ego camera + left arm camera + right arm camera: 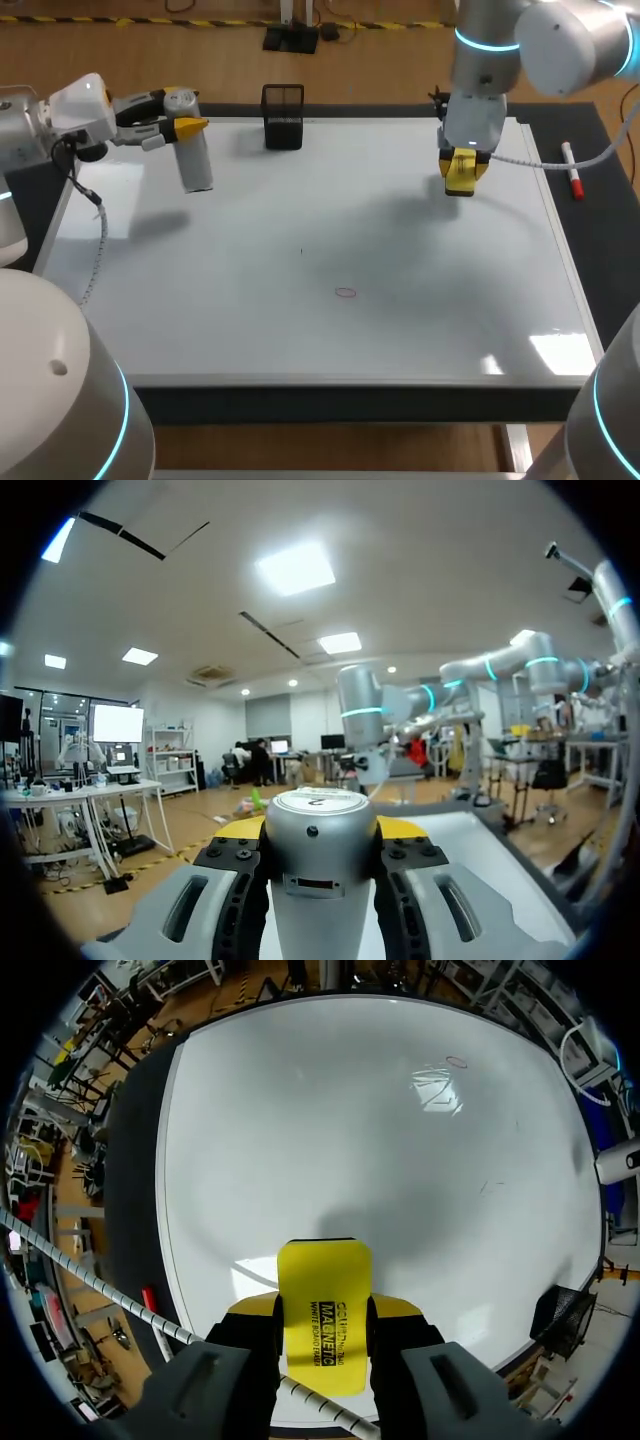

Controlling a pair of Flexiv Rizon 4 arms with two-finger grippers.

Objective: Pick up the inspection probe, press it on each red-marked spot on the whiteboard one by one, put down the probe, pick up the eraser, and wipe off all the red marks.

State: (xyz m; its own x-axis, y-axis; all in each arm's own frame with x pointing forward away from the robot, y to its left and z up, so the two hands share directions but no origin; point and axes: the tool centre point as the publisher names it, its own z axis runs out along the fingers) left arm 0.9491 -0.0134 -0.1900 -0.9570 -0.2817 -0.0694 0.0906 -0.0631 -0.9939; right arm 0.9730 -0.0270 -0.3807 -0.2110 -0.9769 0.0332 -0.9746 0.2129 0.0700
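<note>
Our left jaws pinch the probe (195,160), not yet put down, at the far left of the whiteboard (300,200); our right jaws pinch the eraser (460,175) over its right side, with one red mark (345,292) seemingly left to wipe.

Robotics lab: other robot arms (530,658), benches (80,796), monitors (117,723)

Eraser (323,1305), over the far right of the whiteboard (400,330): black print in a few lines on its yellow face. Probe (321,825), over the whiteboard's far left: small dark digit on the cap top. Red oval (345,292) drawn near the whiteboard's middle.
</note>
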